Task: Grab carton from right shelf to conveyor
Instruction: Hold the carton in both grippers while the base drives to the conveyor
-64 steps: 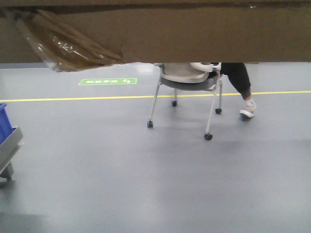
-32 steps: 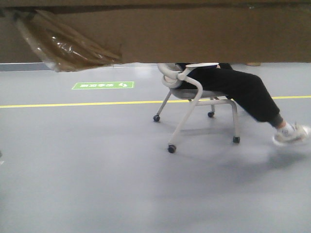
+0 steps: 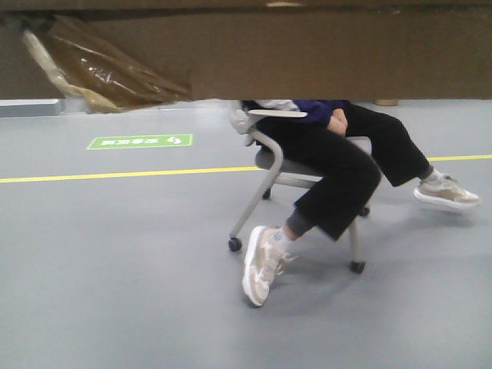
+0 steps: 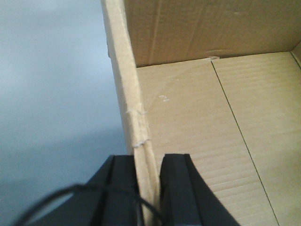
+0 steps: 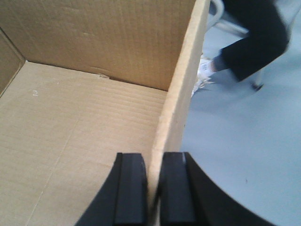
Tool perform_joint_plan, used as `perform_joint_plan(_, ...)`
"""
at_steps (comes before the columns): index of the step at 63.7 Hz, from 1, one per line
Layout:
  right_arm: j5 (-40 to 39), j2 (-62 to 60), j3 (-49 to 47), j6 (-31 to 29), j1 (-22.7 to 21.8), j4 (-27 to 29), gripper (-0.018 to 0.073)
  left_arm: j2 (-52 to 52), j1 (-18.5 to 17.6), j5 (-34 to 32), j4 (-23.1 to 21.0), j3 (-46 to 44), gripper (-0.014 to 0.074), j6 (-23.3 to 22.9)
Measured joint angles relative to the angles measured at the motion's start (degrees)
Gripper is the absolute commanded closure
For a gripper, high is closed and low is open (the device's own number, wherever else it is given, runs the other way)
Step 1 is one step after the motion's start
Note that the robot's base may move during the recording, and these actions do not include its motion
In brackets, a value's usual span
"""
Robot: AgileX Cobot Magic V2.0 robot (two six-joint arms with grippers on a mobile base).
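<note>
Tan corrugated cardboard fills the top of the front-facing view. The large plain carton (image 3: 323, 54) spans the whole width there, and its lower edge runs level above the grey floor (image 3: 115, 269). A crumpled scrap of glossy brown tape (image 3: 100, 73) hangs from its left part. Below the carton a person in black trousers (image 3: 338, 169) sits on a grey wheeled chair (image 3: 265, 165). One pale sneaker (image 3: 261, 265) is tipped against the floor and the other is raised at the right. A yellow line (image 3: 115, 174) and a green floor sign (image 3: 140, 141) lie farther back.

In the left wrist view the left gripper (image 4: 149, 162) pinches one upright side wall of the carton. Its two black fingers (image 4: 176, 179) are closed down to the thickness of the cardboard, one outside the wall and one inside. The top edge of the wall is creased just beyond the fingertips. To the right lies the ribbed inner bottom with a straight seam, and to the left there is only floor. A thin black cable (image 4: 56, 202) loops at the lower left.

In the right wrist view the right gripper (image 5: 154, 162) clamps the opposite side wall in the same way. One finger sits inside the carton and one outside, both tight against the wall. The floor and the seated person's leg show past the wall, so the carton is held between the two arms by its side walls.
</note>
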Motion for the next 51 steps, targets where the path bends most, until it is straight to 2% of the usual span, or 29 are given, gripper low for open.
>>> perform_joint_plan(51, -1.3, 0.5, 0.0, 0.0, 0.0, 0.1, 0.0626, 0.0, 0.0, -0.1, 1.0, 0.0, 0.0614, 0.0)
